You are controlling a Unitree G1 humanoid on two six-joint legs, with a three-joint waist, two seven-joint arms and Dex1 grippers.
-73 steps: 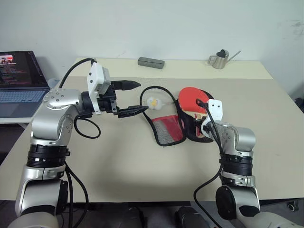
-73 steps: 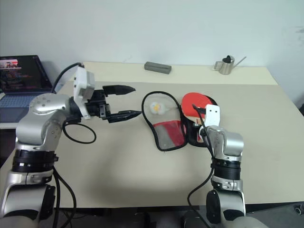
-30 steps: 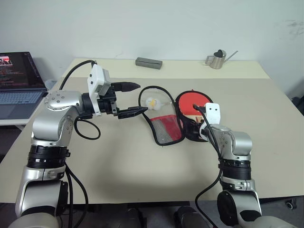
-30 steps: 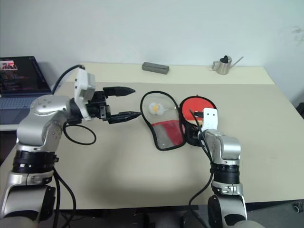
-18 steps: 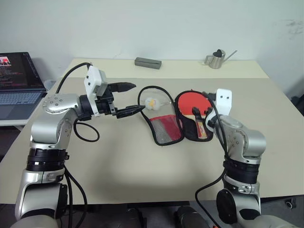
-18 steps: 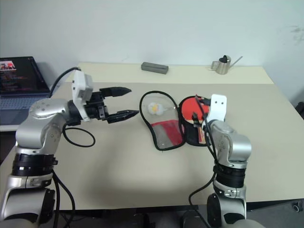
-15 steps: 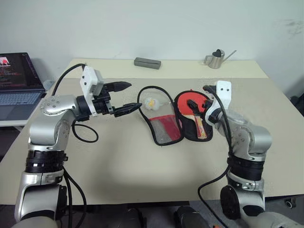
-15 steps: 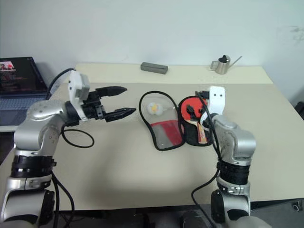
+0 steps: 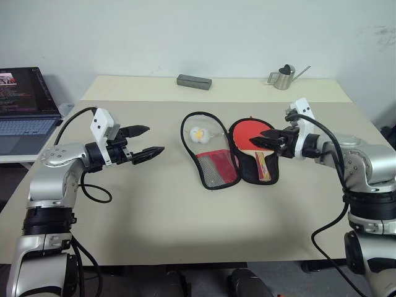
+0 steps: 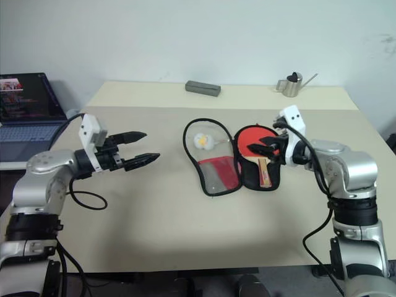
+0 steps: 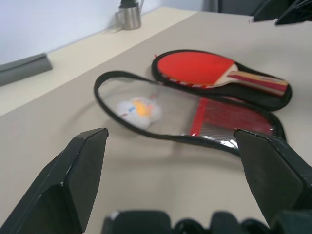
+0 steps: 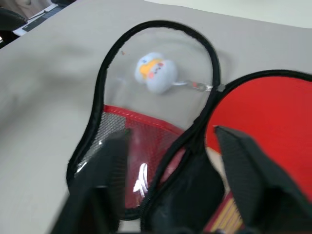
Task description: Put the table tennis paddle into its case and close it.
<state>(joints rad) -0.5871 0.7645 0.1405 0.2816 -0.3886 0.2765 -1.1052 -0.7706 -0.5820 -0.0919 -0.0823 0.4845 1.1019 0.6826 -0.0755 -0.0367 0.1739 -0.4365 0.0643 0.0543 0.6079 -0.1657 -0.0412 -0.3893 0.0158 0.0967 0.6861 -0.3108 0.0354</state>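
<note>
While the table tennis paddle (image 9: 252,139) already lies in the right half of the case (image 9: 232,154), red face up with its striped handle pointing toward six o'clock, the cover half (image 9: 207,148) is still spread flat on the table (image 9: 185,216) at the paddle's nine o'clock, its clear and red mesh panel facing up and the white-yellow zipper charm (image 9: 197,133) resting on it. The right gripper (image 9: 270,138) hovers just above the paddle's three o'clock edge, fingers partly apart and holding nothing. The left gripper (image 9: 143,140) hangs well away at the case's nine o'clock, fingers spread wide and empty. The step in hand looks like folding the cover half over the paddle. To do it well, one gripper should pinch that half at its outer black rim, lift and swing it across the hinge line, while the other steadies the loaded half so the paddle does not slide; the charm should stay free for zipping.
</note>
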